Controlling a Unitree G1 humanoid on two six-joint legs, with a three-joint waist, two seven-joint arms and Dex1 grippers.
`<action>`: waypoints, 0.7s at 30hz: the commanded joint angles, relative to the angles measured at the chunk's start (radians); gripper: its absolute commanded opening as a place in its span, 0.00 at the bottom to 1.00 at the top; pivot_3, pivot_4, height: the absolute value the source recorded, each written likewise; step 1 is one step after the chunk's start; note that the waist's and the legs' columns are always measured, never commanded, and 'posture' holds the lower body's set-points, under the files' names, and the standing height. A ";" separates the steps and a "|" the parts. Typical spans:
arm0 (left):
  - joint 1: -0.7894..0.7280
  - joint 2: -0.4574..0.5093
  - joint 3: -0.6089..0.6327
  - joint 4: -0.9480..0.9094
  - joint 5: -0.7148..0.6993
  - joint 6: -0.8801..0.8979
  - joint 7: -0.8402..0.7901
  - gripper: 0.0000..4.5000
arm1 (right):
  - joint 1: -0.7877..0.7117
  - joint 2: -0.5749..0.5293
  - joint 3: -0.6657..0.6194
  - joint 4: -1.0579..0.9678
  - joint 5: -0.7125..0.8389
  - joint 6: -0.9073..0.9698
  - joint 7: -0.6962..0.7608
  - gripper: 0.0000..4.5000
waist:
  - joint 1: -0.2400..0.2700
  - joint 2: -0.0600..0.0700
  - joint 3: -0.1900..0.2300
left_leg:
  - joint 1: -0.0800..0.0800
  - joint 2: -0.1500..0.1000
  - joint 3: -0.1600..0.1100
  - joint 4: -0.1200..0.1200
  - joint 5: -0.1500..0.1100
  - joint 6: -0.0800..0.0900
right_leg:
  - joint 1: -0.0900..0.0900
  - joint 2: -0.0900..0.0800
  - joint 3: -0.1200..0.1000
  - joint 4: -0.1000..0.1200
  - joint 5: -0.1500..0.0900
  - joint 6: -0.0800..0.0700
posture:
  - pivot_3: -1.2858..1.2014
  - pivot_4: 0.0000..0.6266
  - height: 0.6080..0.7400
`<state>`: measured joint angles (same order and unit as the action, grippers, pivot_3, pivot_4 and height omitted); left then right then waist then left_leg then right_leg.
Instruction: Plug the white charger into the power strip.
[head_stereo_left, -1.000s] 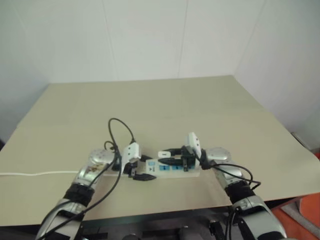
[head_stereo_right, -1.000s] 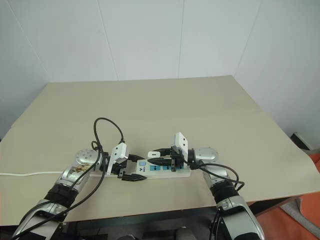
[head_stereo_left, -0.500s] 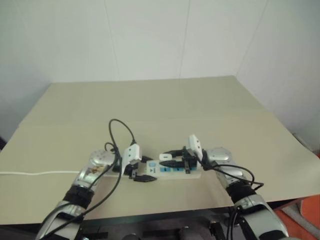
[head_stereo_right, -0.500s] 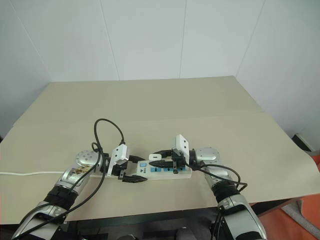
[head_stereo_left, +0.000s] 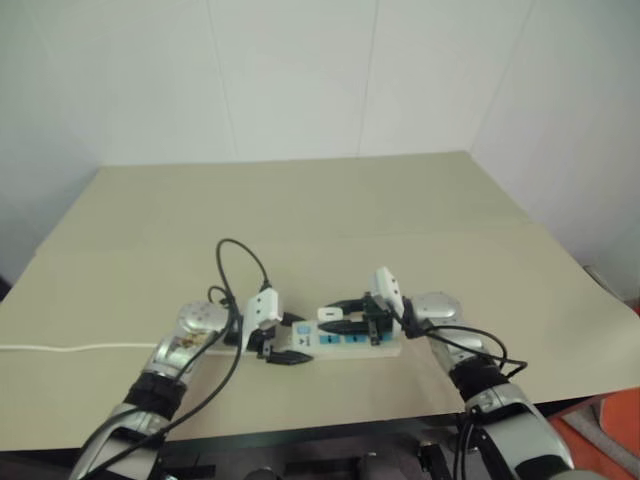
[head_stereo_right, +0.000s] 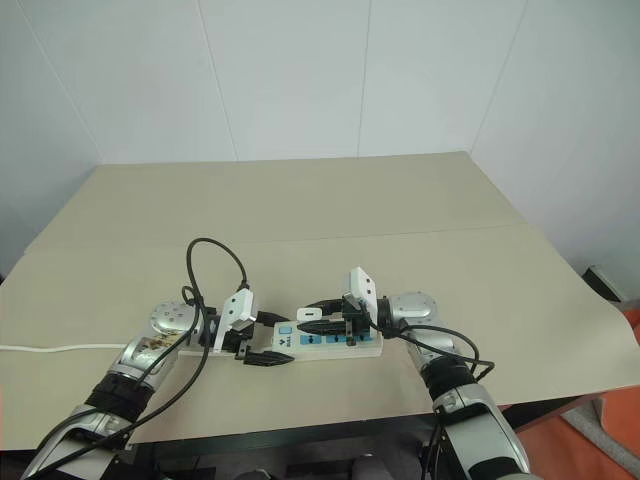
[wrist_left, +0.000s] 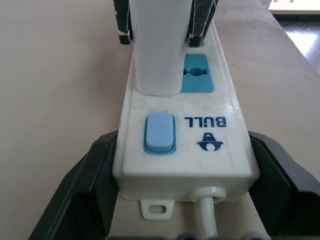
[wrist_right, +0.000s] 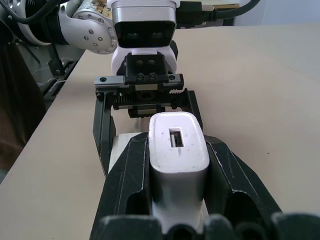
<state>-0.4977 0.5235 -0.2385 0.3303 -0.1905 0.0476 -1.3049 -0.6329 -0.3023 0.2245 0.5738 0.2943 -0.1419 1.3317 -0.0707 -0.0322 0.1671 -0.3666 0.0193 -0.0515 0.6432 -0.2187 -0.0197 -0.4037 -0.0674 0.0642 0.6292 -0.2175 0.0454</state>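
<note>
Power strip (wrist_left: 182, 135) lying flat on the beige table (head_stereo_right: 300, 210), clamped at its switch end between the two black fingers (wrist_left: 85, 190) of the left gripper (head_stereo_right: 262, 344), one finger against each long side. Blue switch (wrist_left: 159, 132) just ahead of those fingers, beside the blue "BULL" lettering; thin white cord (wrist_left: 207, 212) leaving the end face between the fingers and trailing away across the table toward its left edge. White charger (wrist_right: 177, 150) standing upright on the strip directly past the switch, base flush against the strip's top face, prongs hidden. One blue socket (wrist_left: 196, 80) exposed just beside the charger's base, across the strip's width. Right gripper (head_stereo_right: 322, 318) reaching in from the strip's opposite end, closed on the white charger, one black finger (wrist_right: 125, 190) pressed to each side of the body. Small rectangular port (wrist_right: 175, 137) in the charger's face turned toward the right wrist. Two grippers facing each other along the strip, close together, with the charger between them. Black cable (head_stereo_right: 215, 265) looping up over the table behind the left wrist.
</note>
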 joint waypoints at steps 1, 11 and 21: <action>-0.003 0.029 0.025 0.002 0.002 0.009 0.001 0.73 | 0.072 -0.032 0.030 0.041 -0.072 0.058 -0.017 0.25 | 0.000 0.000 0.000 | 0.000 0.000 0.000 0.000 0.000 0.000 | 0.000 0.000 0.000 0.000 0.000 0.000 | 0.52 0.24 1.00; -0.022 0.012 0.020 0.027 0.005 0.001 0.002 0.73 | 0.088 -0.038 0.039 -0.018 -0.059 0.105 -0.002 0.54 | 0.002 0.000 0.000 | -0.001 0.000 0.000 0.000 0.000 0.000 | -0.001 0.000 0.000 0.000 0.000 0.000 | 0.52 0.24 1.00; -0.024 0.001 0.018 0.034 0.006 0.001 0.010 0.73 | 0.083 -0.058 0.011 -0.048 -0.059 0.089 -0.016 0.98 | 0.002 -0.001 -0.001 | -0.001 0.000 0.000 0.000 0.000 0.000 | 0.000 0.000 0.000 0.000 0.000 0.000 | 0.52 0.24 1.00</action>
<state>-0.5095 0.5161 -0.2396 0.3517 -0.1896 0.0420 -1.3078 -0.5896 -0.3318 0.2227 0.4900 0.2778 -0.0830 1.3095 -0.0684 -0.0332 0.1665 -0.3673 0.0192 -0.0517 0.6432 -0.2187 -0.0198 -0.4039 -0.0674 0.0641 0.6288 -0.2176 0.0454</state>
